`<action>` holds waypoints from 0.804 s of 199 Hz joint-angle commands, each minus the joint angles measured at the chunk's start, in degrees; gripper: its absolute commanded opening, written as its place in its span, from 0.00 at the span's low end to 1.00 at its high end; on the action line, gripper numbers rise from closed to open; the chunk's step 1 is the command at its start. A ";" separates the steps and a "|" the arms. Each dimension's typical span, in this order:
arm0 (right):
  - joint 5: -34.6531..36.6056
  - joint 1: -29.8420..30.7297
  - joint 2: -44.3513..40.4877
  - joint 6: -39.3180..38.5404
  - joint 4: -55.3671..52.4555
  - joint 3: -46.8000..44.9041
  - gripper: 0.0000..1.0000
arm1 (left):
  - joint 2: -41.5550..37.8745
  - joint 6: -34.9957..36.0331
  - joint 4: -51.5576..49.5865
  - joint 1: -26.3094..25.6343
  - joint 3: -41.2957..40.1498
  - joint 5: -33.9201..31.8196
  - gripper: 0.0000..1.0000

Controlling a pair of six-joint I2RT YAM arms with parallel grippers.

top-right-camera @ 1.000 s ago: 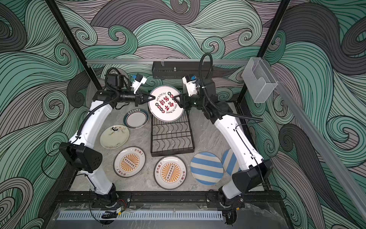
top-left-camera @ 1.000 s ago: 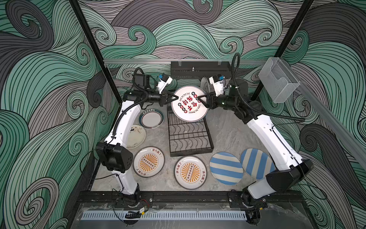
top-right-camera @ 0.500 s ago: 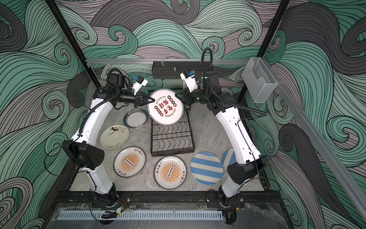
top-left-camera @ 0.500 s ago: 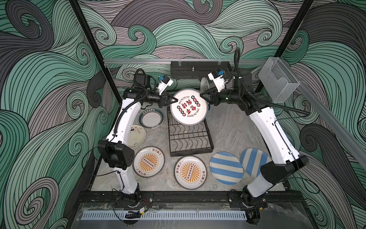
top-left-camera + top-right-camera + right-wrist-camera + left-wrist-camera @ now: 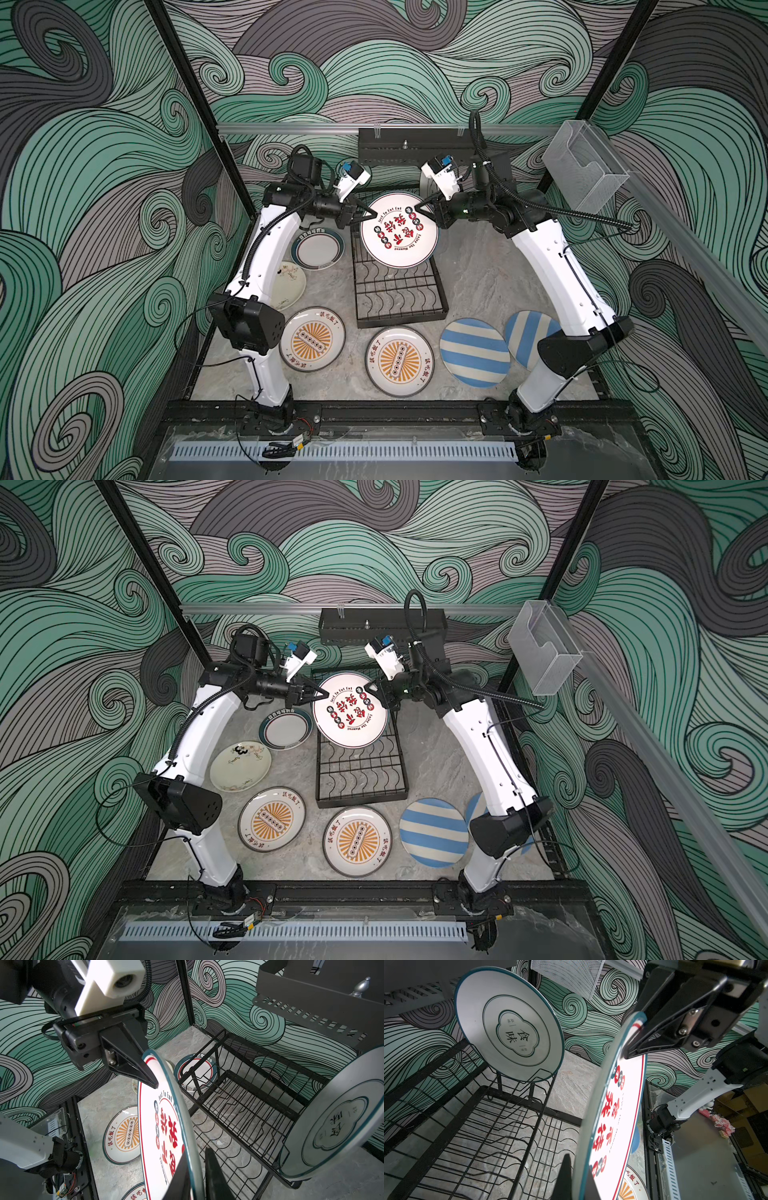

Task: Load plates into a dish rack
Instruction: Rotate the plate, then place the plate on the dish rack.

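Two robot arms hold a lettered plate (image 5: 399,229) between them over the rear half of the rack (image 5: 401,322), which stands mid-table, towards the rear edge. The left gripper (image 5: 366,216) is clamped on the plate's left rim, with one finger on each face in the left wrist view. The right gripper (image 5: 419,208) straddles the opposite rim with its jaws drawn narrow. A sliver of gap shows behind the rim in the right wrist view, so whether it truly pinches the plate cannot be told. The plate hangs tilted, its red lettering facing up and forward.

Behind it, an emblem plate (image 5: 508,1026) stands upright in the rack's raised tier, near the tier's right end.

Six more plates lie flat on the table (image 5: 469,266). A teal-rimmed plate (image 5: 318,249) sits just beside the rack's left side, and a cream plate (image 5: 240,766) lies nearer the left edge. Two sunburst plates (image 5: 312,338) (image 5: 400,360) and two striped plates (image 5: 473,352) (image 5: 524,336) line the front edge. The striped pair lie side by side towards the right front corner.
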 commanded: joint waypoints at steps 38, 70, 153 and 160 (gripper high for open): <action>2.84 0.40 -1.33 1.08 -0.67 -0.06 0.00 | -0.23 -3.92 3.20 -0.32 2.13 -3.13 0.00; 11.35 0.39 -2.70 4.18 -0.48 0.83 0.00 | -2.83 -8.99 8.25 -0.10 1.06 -11.60 0.52; 65.32 11.90 -1.07 5.20 0.06 9.10 0.00 | -15.50 -25.81 24.10 3.05 -18.97 -37.29 0.99; 68.28 12.54 0.45 4.48 -0.09 10.71 0.00 | -16.83 -27.34 26.02 3.22 -22.16 -38.41 0.99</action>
